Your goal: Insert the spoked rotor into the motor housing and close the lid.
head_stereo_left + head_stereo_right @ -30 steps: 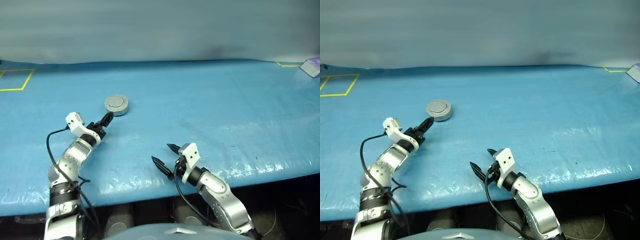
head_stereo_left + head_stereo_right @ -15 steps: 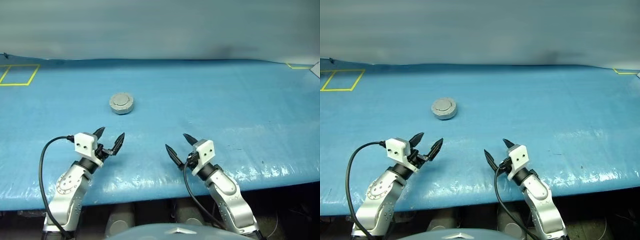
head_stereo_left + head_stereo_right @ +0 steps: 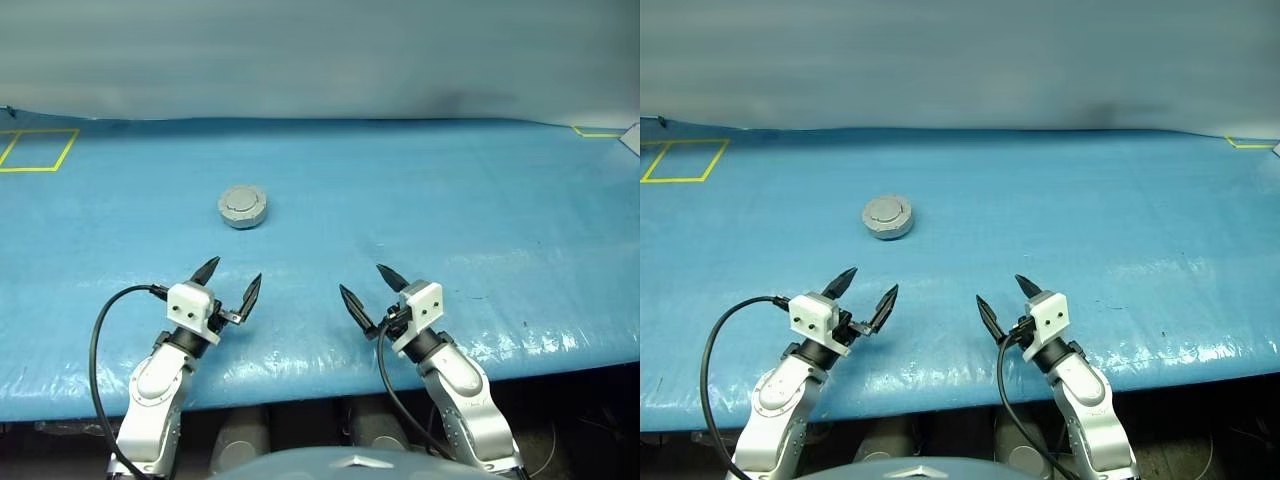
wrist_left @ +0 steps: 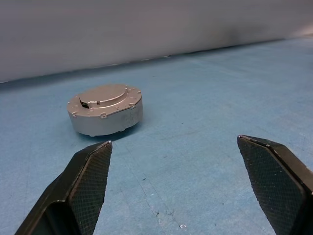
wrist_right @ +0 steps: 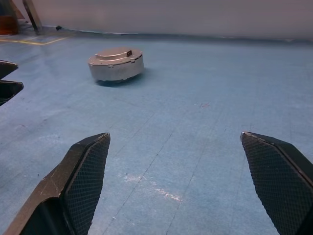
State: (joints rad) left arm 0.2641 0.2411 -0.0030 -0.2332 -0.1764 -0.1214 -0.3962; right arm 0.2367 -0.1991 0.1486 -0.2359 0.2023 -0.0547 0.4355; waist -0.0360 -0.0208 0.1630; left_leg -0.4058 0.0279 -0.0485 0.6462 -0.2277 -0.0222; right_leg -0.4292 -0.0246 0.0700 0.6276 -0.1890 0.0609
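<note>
Motor housing (image 3: 243, 206): a round, shallow silver-grey can standing flat on the blue surface (image 3: 450, 210), left of centre and well beyond both claws.
Lid (image 4: 103, 93): down on top of the housing — its plain grey outer face up, with a raised round centre and small studs around the rim.
Spoked rotor: cannot tell where it lies, since the closed lid hides the inside of the housing.
Left claw (image 3: 229, 285): near the front edge of the surface, pointing toward the housing, its two black fingers spread wide with nothing between them.
Right claw (image 3: 370, 293): beside the left one at the front edge, fingers likewise spread wide and gripping nothing, angled slightly leftward.
Gap: both claws are well apart from the housing, with bare blue sheet in between.
Markings: a yellow taped square (image 3: 35, 150) at the far left corner of the surface.
</note>
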